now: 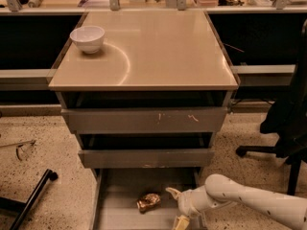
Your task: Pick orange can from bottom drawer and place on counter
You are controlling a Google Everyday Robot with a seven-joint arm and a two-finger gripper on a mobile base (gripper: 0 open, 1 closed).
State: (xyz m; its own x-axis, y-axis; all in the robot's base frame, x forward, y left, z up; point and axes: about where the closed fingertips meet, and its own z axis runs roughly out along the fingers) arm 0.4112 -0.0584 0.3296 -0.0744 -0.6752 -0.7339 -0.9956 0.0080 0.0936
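Counter [158, 51] up top, glossy beige, white bowl [87, 38] near its far-left corner. Bottom drawer [117, 210] standing open, grey floor showing. Gripper [176, 207] low over the drawer's right side, fingers spread apart. Orange can [148, 201] on the drawer floor just left of the gripper, not touching — long axis roughly left-right. Probably a short leftward reach to straddle it.

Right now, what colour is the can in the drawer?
The orange can is golden with brown patches, camera view; the gripper is beside it.
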